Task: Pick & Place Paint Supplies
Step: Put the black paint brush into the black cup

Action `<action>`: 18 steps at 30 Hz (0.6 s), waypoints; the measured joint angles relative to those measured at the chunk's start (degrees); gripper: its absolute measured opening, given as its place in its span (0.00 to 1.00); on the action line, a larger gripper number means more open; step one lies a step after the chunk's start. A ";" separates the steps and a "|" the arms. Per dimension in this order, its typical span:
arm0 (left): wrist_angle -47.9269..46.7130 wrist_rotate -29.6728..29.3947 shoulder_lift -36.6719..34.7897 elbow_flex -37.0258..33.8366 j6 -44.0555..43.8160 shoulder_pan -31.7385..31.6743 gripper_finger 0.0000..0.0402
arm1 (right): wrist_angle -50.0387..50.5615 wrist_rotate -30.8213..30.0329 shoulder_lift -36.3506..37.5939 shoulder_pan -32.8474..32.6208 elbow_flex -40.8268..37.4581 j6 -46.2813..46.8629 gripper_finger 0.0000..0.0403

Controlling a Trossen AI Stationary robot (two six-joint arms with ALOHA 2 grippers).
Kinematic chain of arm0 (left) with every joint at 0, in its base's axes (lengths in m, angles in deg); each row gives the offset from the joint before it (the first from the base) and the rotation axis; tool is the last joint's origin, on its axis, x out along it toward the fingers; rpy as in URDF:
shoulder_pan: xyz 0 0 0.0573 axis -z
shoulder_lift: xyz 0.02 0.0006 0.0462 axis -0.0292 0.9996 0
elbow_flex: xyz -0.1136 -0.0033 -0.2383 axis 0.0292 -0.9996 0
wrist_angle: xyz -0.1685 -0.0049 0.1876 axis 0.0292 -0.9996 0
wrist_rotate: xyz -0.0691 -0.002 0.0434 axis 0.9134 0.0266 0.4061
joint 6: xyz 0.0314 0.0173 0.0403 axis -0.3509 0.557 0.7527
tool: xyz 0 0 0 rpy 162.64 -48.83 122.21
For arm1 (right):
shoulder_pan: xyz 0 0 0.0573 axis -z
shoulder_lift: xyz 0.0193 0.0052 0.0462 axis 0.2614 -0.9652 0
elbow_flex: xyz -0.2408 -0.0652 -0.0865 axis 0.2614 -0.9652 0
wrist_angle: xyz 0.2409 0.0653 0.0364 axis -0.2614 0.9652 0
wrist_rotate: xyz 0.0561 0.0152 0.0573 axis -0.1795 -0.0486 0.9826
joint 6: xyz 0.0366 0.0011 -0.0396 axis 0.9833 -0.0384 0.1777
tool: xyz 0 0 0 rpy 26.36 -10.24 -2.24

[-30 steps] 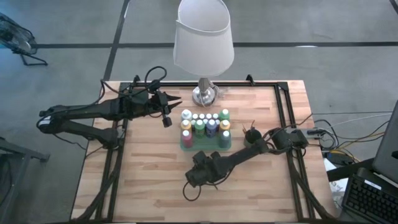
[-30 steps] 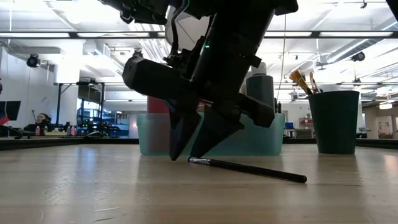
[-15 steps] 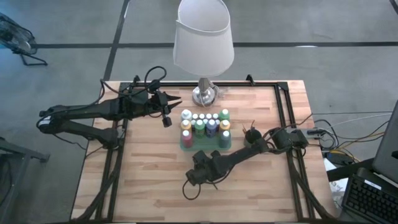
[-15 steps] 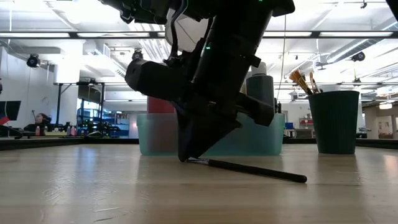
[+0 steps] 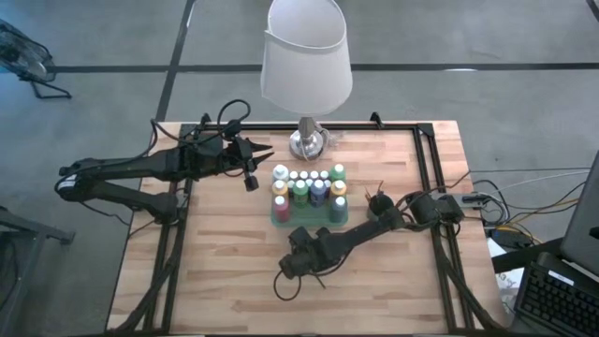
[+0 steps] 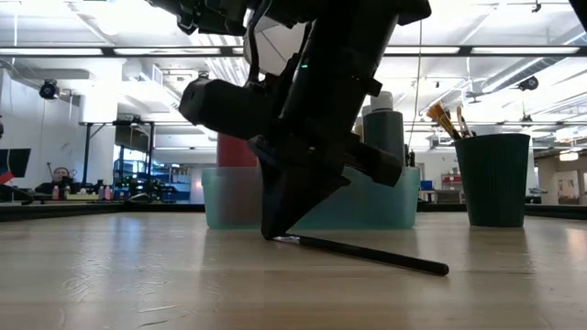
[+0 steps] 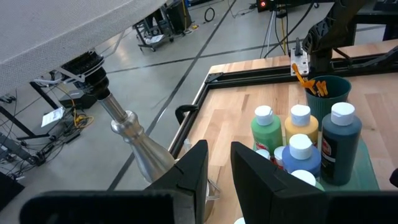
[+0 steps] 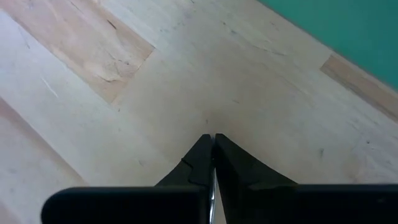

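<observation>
On a butcher-block table (image 5: 215,262), the right gripper (image 6: 275,231) pinches the ferrule end of a paintbrush (image 6: 367,253) whose handle trails away along the wood; beyond stand the bottle tray (image 6: 381,206) and brush cup (image 6: 493,179), the left gripper (image 5: 265,150) idling slightly parted.

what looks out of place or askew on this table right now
One paintbrush lies loose on the table instead of standing in the dark green cup with the other brushes. It lies flat, one end held where the right gripper has shut on it. Nothing looks spilled or damaged.
</observation>
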 joint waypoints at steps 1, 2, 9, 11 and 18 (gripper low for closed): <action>0.00 0.00 0.00 0.00 0.00 0.00 0.19 | 0.00 0.02 0.04 0.00 0.00 0.00 0.02; 0.00 -0.02 0.00 0.00 0.00 0.00 0.19 | 0.02 0.03 0.20 0.00 -0.02 0.00 0.02; 0.00 -0.02 0.00 0.00 0.01 0.00 0.19 | 1.68 -0.81 2.14 -0.29 -0.31 -0.18 0.02; 0.00 -0.02 0.00 0.00 0.02 0.00 0.19 | 2.19 -0.90 3.02 -0.45 -0.33 -0.29 0.02; -0.02 -0.02 0.00 0.00 2.10 0.00 0.19 | 3.16 -2.61 5.34 -1.62 -0.26 -0.35 0.02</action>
